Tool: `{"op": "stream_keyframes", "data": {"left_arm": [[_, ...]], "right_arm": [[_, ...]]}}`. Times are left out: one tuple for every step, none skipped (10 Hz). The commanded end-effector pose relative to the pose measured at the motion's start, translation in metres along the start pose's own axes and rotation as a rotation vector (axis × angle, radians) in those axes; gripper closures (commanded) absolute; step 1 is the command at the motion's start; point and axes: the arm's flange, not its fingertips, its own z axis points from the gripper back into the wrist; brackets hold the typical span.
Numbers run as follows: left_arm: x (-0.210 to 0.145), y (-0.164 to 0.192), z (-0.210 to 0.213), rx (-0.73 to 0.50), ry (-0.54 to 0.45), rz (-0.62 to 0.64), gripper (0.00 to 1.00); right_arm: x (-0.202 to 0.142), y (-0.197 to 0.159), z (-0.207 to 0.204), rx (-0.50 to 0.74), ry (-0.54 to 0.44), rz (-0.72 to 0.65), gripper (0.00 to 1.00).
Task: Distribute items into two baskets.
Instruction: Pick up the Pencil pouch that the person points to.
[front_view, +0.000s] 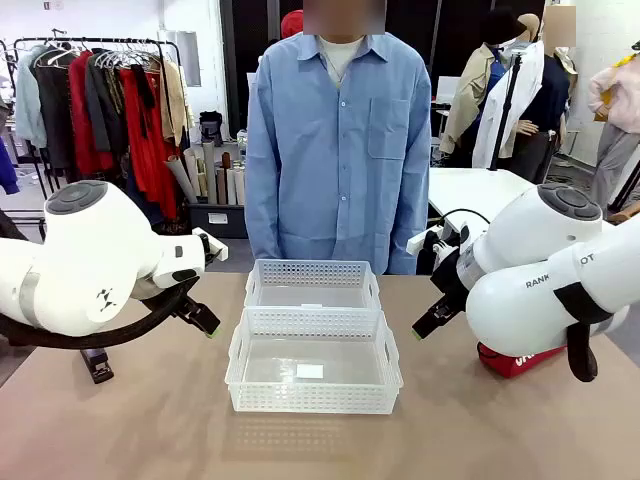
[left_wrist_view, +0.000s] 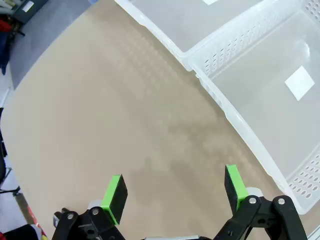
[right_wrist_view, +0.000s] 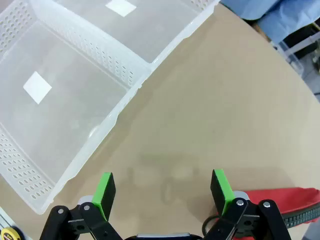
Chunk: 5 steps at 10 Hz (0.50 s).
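Across the tan table (front_view: 140, 430) I see the far basket (front_view: 312, 272) touching the near basket (front_view: 312, 400) at its centre. The stapler (front_view: 97, 366) lies by the left edge and the red pouch (front_view: 505, 362) by the right edge. My left gripper (left_wrist_view: 175, 192) and right gripper (right_wrist_view: 162, 192) hang wide apart, holding nothing.

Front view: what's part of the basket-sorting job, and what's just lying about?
Job: near basket, far basket, red pouch at right, black stapler at left.
Lying about: clothes rack, rolls behind the table, yellow tape measure in the right wrist view.
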Motion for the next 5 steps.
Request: {"op": "stream_keyframes", "data": {"left_arm": [[0.0001, 0.0, 0.0001, 0.0, 0.0, 0.0, 0.0], [0.0001, 0.0, 0.0001, 0.0, 0.0, 0.0, 0.0], [0.0001, 0.0, 0.0001, 0.0, 0.0, 0.0, 0.0], [0.0001, 0.0, 0.0001, 0.0, 0.0, 0.0, 0.0], [0.0001, 0.0, 0.0001, 0.0, 0.0, 0.0, 0.0]], "right_arm": [[0.0, 0.0, 0.0, 0.0, 0.0, 0.0, 0.0], [0.0, 0.0, 0.0, 0.0, 0.0, 0.0, 0.0], [0.0, 0.0, 0.0, 0.0, 0.0, 0.0, 0.0], [0.0, 0.0, 0.0, 0.0, 0.0, 0.0, 0.0], [0.0, 0.0, 0.0, 0.0, 0.0, 0.0, 0.0]]}}
